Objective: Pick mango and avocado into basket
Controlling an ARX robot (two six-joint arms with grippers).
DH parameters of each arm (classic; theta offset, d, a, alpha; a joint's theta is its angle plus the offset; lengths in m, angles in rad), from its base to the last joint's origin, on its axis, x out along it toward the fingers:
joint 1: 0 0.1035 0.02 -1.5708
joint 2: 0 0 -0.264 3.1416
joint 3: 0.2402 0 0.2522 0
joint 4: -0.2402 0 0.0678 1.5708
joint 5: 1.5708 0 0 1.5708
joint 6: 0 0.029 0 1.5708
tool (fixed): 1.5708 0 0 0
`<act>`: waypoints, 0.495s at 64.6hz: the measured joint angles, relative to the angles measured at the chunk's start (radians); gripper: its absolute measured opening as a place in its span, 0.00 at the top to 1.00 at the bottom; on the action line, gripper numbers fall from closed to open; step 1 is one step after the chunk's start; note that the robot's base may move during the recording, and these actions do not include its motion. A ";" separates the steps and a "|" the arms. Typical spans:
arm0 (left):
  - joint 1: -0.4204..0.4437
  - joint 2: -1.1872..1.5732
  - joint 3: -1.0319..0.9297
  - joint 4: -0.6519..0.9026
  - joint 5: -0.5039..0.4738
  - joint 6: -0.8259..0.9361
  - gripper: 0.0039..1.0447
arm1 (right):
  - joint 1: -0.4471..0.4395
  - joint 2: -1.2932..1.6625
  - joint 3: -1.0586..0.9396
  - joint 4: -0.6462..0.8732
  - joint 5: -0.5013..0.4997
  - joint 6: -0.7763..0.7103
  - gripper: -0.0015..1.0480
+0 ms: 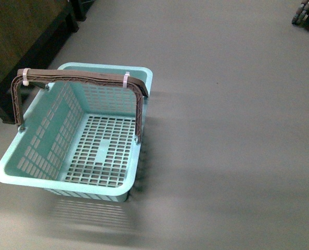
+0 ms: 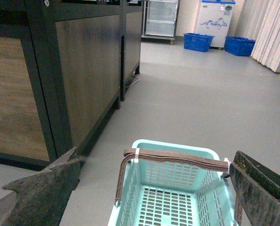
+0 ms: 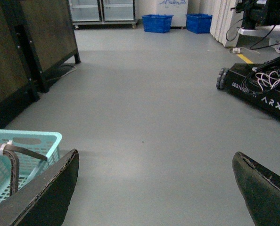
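The light teal basket (image 1: 35, 177) stands empty on the grey floor at the left of the front view, its brown ribbed handle (image 1: 81, 77) upright with white zip ties. It also shows in the left wrist view (image 2: 149, 147) and partly in the right wrist view (image 3: 34, 136). My left gripper (image 2: 154, 188) is open above the basket. My right gripper (image 3: 156, 188) is open over bare floor to the right of the basket. The mango and the avocado are out of view. Neither arm shows in the front view.
Dark wooden cabinets (image 2: 83, 70) stand left of the basket, also in the front view (image 1: 19, 31). A wheeled ARX robot base (image 3: 258, 89) is at the right. Blue crates (image 2: 199, 41) and coolers stand far back. Grey floor (image 1: 232, 130) lies right of the basket.
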 joint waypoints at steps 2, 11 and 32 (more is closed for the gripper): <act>0.000 0.000 0.000 0.000 0.000 0.000 0.08 | 0.000 0.000 0.000 0.000 0.000 0.000 0.08; 0.000 0.000 0.000 0.000 0.000 0.000 0.08 | 0.000 0.000 0.000 0.000 0.000 0.000 0.08; 0.014 0.019 0.010 -0.033 0.050 -0.032 0.08 | 0.000 0.000 0.000 0.000 0.000 0.000 0.08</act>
